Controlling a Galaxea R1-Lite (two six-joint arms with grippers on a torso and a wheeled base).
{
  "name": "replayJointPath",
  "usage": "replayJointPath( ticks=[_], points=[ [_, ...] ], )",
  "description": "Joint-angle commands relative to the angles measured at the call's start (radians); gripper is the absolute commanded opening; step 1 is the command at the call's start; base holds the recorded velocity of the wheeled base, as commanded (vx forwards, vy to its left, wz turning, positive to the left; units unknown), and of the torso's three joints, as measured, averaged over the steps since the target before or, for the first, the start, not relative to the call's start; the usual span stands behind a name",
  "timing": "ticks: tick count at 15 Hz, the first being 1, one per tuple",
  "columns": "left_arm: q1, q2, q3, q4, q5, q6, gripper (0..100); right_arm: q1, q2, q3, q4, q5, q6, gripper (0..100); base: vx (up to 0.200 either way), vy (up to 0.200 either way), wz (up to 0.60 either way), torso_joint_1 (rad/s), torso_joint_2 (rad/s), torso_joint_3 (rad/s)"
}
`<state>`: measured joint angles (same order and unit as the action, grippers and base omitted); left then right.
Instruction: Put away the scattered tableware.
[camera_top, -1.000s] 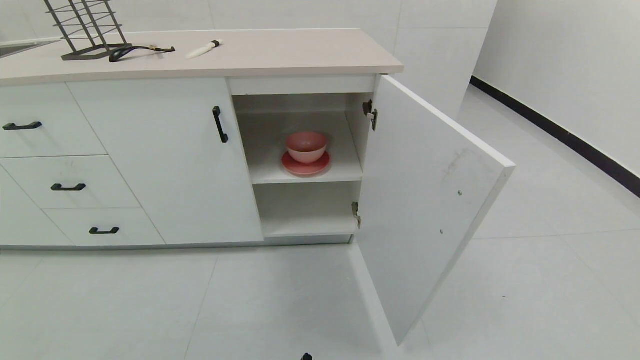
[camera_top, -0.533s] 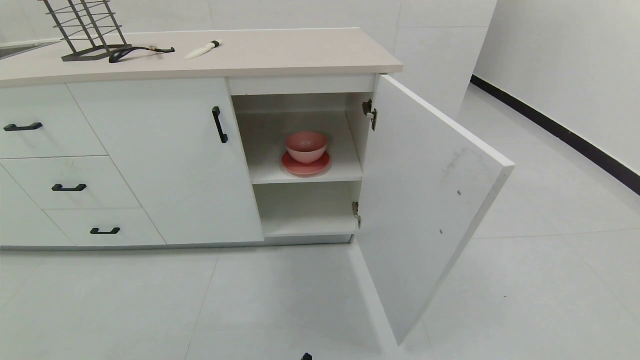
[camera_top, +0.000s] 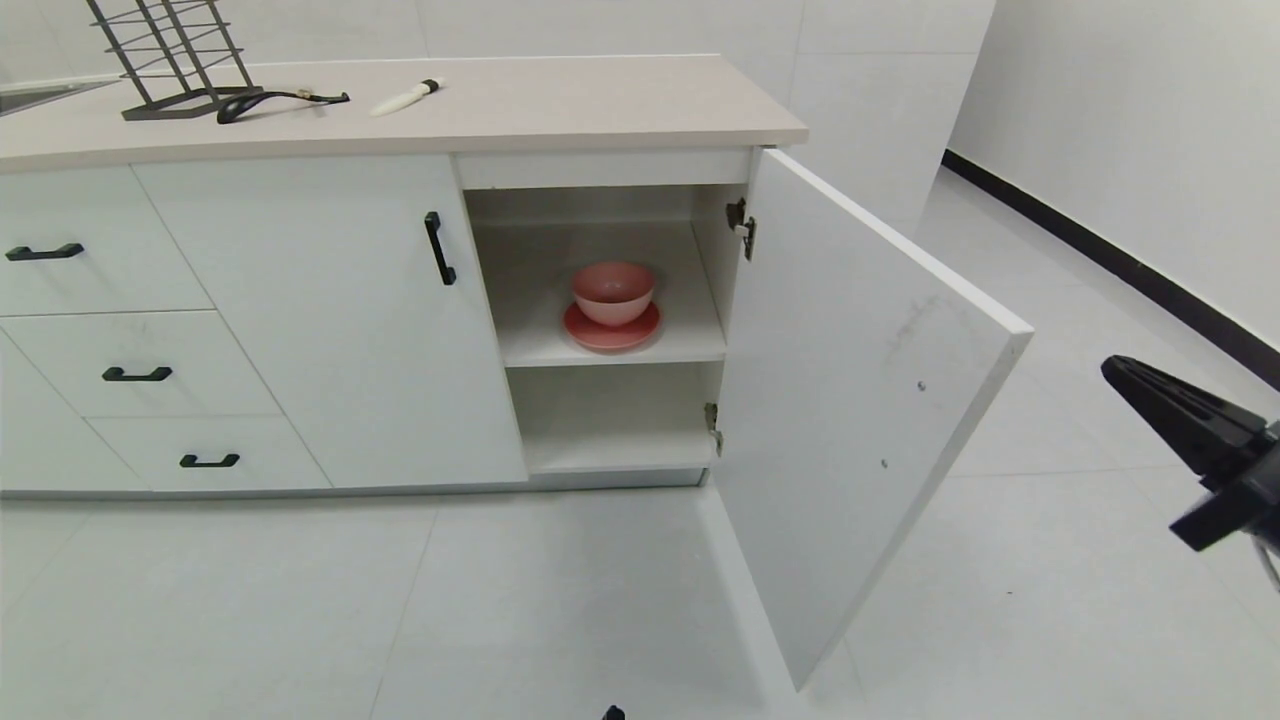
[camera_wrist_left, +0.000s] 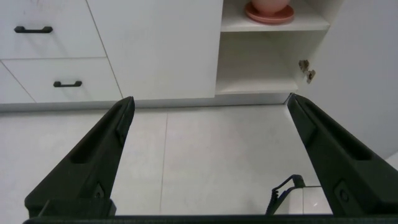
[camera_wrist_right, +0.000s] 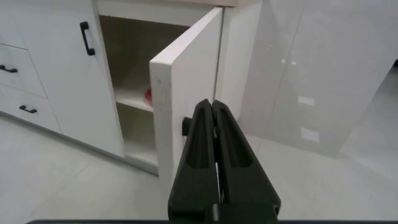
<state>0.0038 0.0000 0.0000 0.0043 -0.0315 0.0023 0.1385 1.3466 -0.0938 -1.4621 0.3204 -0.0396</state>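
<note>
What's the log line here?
pink bowl on pink plate, upper shelf; white cabinet door open; left gripper jaws open; right gripper jaws shut

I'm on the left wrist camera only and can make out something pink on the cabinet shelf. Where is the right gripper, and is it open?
Observer: The right gripper is shut, fingers pressed together, pointing at the edge of the open cabinet door.
Operator: What exactly is the pink thing?
Observer: A pink bowl sitting on a pink plate, on the upper shelf.
Operator: Anything on the counter above?
Observer: Yes. A black utensil and a white utensil lie on the countertop, next to a wire rack.
</note>
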Motion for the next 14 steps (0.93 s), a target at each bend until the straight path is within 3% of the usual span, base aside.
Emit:
replayJointPath(
  ticks=[1,9,14],
  points=[
    [0.001,0.002,0.0,0.0,-0.001,0.001,100,-0.002,0.114,-0.053,-0.006,0.0,-0.002,0,0.0,0.0,0.0,0.0,0.0,0.0],
    [0.001,0.002,0.0,0.0,-0.001,0.001,100,-0.06,0.399,-0.227,-0.023,0.017,-0.005,0,0.0,0.0,0.0,0.0,0.0,0.0],
    [0.001,0.002,-0.002,0.0,-0.001,0.001,100,-0.054,0.48,-0.291,-0.038,0.101,-0.034,0,0.0,0.0,0.0,0.0,0.0,0.0]
  ],
)
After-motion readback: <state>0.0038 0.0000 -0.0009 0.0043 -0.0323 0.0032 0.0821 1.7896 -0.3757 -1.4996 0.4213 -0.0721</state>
